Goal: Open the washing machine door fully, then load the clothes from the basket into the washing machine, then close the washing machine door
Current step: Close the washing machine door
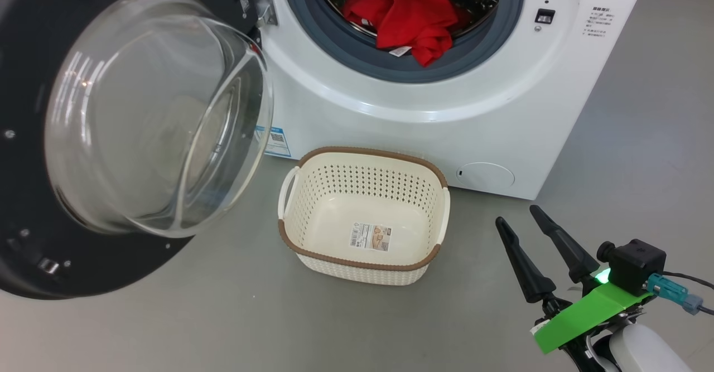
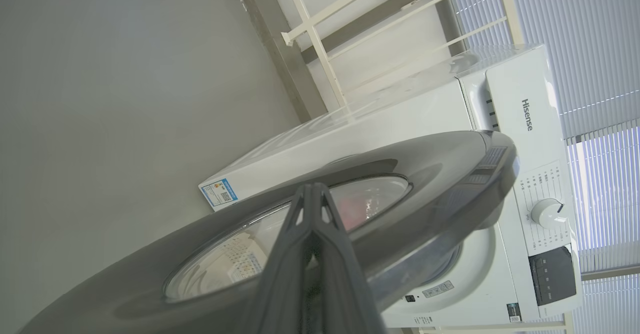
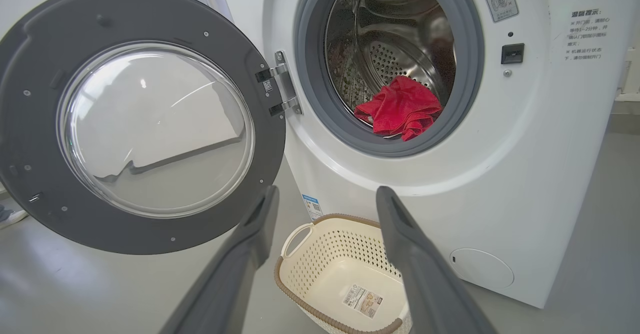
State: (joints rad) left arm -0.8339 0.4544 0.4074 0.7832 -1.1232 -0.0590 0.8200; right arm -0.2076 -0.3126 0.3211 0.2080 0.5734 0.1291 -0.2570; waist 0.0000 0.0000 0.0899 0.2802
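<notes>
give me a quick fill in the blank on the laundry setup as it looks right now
The garment in the washing machine is ____ in colour.
The basket is ____ of clothes.
The washing machine door stands ____.
The right end effector holds ____.
Missing words: red; empty; open; nothing.

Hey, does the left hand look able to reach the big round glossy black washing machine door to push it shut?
Probably yes. The left hand, fingers shut, points straight at the outer face of the big round glossy black door with nothing between them; whether it touches is unclear.
</notes>
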